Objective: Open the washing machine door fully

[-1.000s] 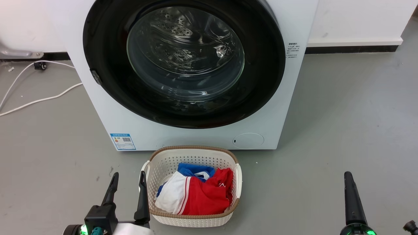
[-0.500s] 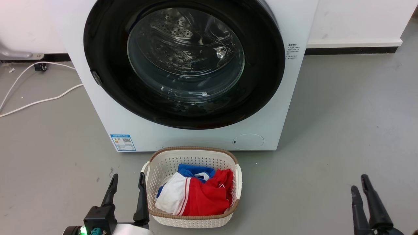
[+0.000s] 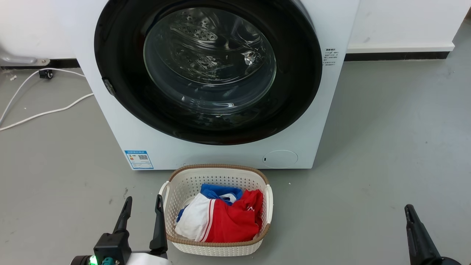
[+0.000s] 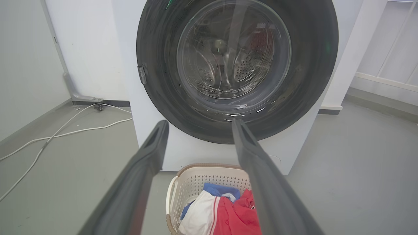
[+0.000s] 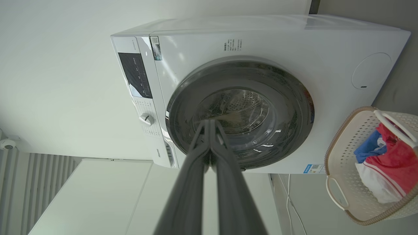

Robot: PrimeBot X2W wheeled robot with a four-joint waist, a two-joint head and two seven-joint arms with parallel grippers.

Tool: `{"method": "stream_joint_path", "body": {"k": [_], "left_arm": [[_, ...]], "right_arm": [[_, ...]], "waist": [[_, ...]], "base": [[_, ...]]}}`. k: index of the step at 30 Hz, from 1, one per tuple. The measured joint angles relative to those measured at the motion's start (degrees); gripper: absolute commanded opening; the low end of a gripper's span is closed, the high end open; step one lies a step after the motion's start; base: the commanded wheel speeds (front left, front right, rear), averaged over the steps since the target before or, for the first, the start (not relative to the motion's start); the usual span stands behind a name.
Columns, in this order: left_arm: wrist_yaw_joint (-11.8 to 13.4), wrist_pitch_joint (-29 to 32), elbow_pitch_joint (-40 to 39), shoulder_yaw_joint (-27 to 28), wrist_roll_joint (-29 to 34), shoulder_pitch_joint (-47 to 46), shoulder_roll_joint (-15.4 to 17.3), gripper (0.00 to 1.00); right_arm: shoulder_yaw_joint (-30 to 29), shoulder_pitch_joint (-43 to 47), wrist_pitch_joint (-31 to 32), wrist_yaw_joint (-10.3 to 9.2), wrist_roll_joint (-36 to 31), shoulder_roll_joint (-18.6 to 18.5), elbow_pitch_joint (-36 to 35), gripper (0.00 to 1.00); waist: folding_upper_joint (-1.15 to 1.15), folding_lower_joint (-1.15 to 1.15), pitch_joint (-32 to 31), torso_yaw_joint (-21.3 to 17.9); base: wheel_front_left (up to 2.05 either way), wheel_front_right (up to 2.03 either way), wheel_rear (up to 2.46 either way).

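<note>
Door (image 3: 208, 70): shut, flush on the washer (image 3: 220, 154) front.
Left fingers (image 3: 124, 217): spread apart, empty, low beside the basket (image 3: 220, 180).
Right fingers (image 5: 225, 176): pressed together, empty, pointing at the door.
Basket: on the floor, just before the washer.

One washer (image 3: 147, 140), one basket (image 3: 217, 168).

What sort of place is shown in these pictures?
Probably a laundry area; home or test room, I cannot tell. A white washing machine stands on a bare grey floor, and a laundry basket of clothes sits in front of it.
</note>
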Motion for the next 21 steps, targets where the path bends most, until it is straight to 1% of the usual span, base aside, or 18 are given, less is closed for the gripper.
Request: {"method": "stream_joint_path", "body": {"k": [8,13,17,21], "left_arm": [[0.27,0.0,-0.36,0.19,0.33,0.0,0.0,1.0],[0.27,0.0,-0.7,0.13,0.4,-0.07,0.0,1.0],[0.27,0.0,-1.31,0.07,0.51,-0.58,0.0,1.0],[0.29,0.0,-2.19,0.02,0.98,-1.96,0.0,1.0]], "right_arm": [[-2.14,-0.57,1.33,0.0,-1.09,0.82,2.01,0.0],[-5.78,-4.8,2.68,0.0,-0.87,0.68,4.26,0.0],[-9.05,-9.33,4.54,0.0,-0.86,-0.97,6.47,0.0],[-11.35,-14.98,6.27,0.0,-1.62,-3.53,9.47,0.0]], "waist": [[0.0,0.0,0.39,-0.01],[0.0,0.0,1.27,0.06],[0.0,0.0,2.63,0.32],[0.0,0.0,4.89,0.64]], "base": [[0.0,0.0,0.0],[0.0,0.0,0.0],[0.0,0.0,0.0],[0.0,0.0,0.0]]}}
